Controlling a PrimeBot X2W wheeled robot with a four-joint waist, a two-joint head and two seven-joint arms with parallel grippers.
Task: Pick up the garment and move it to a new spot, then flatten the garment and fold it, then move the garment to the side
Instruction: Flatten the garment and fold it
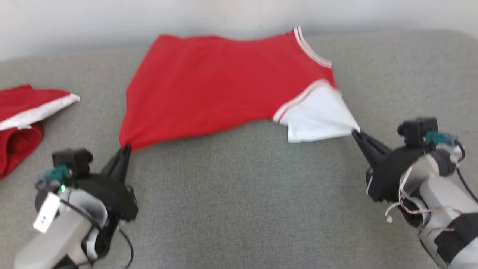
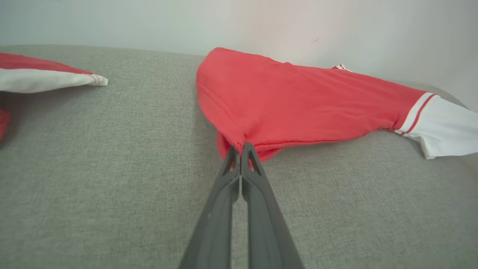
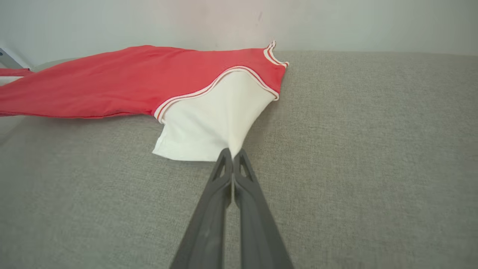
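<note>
Grey woven upholstery spreads across the whole workspace and meets a pale wall at its far edge. The red garment lies spread on it, toward the wall and between the two arms. It is stretched flat, with its white sleeve pulled out to the robot's right. A second red-and-white garment sits crumpled at the far left, well apart from the first.

The left gripper has its fingers pressed together on the garment's near left corner, where the red cloth is drawn to a point. The right gripper is likewise clamped on the tip of the white sleeve.

The head view takes in both pale forearms and a green light on the left wrist. In the left wrist view, the pinched red hem bunches into a small fold at the fingertips. The right wrist view shows the striped neckline trim at the garment's far edge, close to the wall.
</note>
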